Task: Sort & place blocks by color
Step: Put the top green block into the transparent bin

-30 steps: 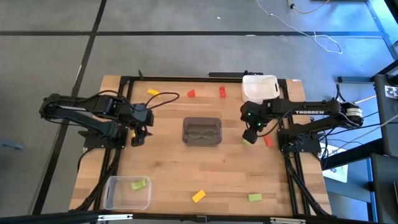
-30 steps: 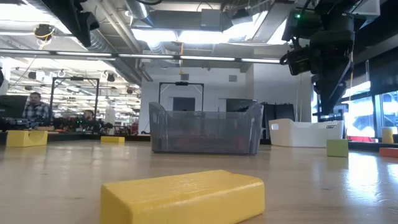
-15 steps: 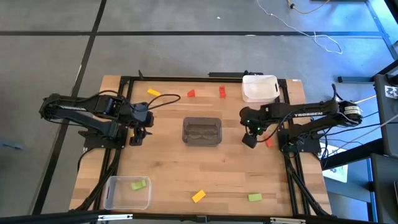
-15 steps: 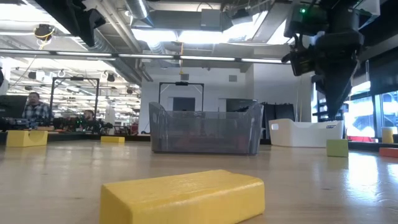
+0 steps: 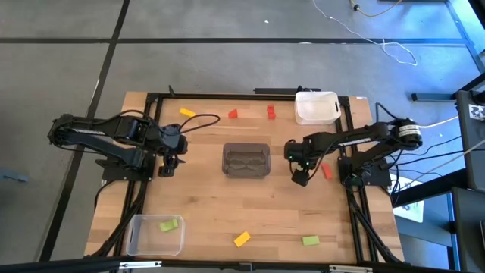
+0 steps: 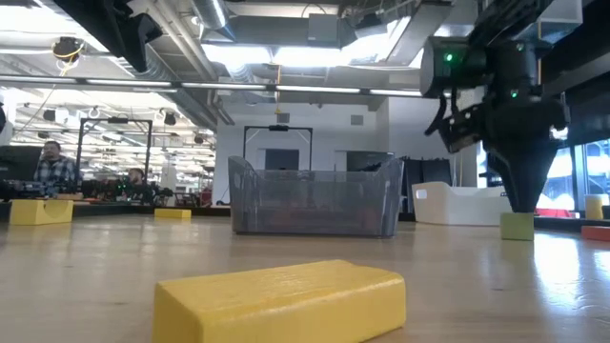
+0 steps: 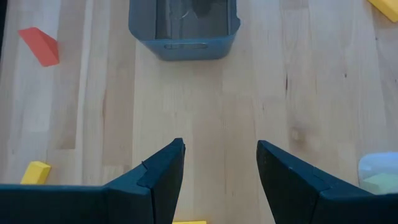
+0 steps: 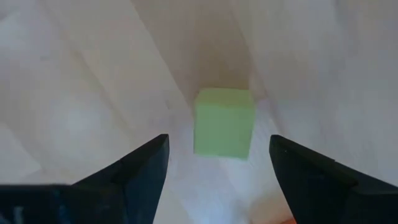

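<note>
A light green block (image 8: 224, 121) lies flat on the table directly below my right gripper (image 8: 219, 138). That gripper is open and points down, one finger on either side of the block, without touching it. In the low view its tips (image 6: 522, 202) hang just above the block (image 6: 518, 226); in the high view the gripper (image 5: 300, 179) covers it. My left gripper (image 5: 168, 165) waits open at the table's left, over bare wood (image 7: 220, 144). Other blocks lie scattered: yellow (image 5: 186, 112), two red (image 5: 233, 114) (image 5: 270, 112), red (image 5: 326, 171), yellow (image 5: 242, 239), green (image 5: 310, 240).
A grey bin (image 5: 246, 160) stands mid-table, left of my right gripper. A white bin (image 5: 317, 107) sits at the far right. A clear bin (image 5: 155, 233) at the near left holds a green block (image 5: 169, 224). A yellow block lies between the grey bin and the near edge.
My right gripper has moved a little toward the table's near edge and left, and has come down over the green block, which showed beside it in the high view and is now covered. The block itself has stayed put. The left arm has kept still.
</note>
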Motion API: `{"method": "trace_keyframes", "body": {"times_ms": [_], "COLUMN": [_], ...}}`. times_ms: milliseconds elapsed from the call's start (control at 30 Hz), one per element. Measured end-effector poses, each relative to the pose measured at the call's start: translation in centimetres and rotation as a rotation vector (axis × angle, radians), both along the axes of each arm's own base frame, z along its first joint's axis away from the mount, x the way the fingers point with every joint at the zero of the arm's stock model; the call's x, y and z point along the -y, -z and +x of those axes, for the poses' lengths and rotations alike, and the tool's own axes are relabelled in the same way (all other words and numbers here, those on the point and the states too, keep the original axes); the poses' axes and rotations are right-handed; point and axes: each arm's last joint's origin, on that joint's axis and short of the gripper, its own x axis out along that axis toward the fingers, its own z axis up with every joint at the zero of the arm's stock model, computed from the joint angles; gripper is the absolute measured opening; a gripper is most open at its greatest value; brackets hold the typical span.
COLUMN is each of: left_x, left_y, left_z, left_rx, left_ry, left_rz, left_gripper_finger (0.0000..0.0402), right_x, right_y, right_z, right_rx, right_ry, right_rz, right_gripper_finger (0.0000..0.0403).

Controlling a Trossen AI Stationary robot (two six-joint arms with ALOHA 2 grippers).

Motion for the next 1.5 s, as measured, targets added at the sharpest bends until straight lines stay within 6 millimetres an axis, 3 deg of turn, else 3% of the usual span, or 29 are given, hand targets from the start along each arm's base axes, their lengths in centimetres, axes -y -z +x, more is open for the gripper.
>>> {"method": "trace_keyframes", "body": {"times_ms": [367, 500, 667, 900, 1200, 1500], "left_x": [0.0, 0.0, 0.0, 0.0, 0.0, 0.2], "left_y": [0.0, 0.0, 0.0, 0.0, -0.3, -1.5], "left_z": [0.0, 0.0, 0.0, 0.0, 0.4, 1.7], "left_rx": [0.0, 0.0, 0.0, 0.0, 0.056, 0.236], "left_ry": [0.0, 0.0, 0.0, -0.001, -0.064, -0.094], "left_rz": [0.0, 0.0, 0.0, -0.001, -0.051, -0.102], "left_gripper_finger": [0.0193, 0.0193, 0.0193, 0.0193, 0.0193, 0.0193], "right_x": [0.1, 0.1, 0.2, 0.2, 0.5, 1.5], "right_y": [2.7, 3.1, 2.8, 2.1, -2.6, -9.1], "right_z": [1.3, 1.4, 1.2, 1.6, 5.7, 8.9], "right_rx": [-0.066, -0.089, -0.08, -0.051, 0.153, 0.331], "right_ry": [0.033, 0.061, 0.091, 0.078, -0.017, -0.158], "right_rz": [-0.002, -0.011, -0.021, -0.018, -0.053, -0.407], "right_gripper_finger": [0.0271, 0.0229, 0.0131, 0.0129, 0.0129, 0.0129]}}
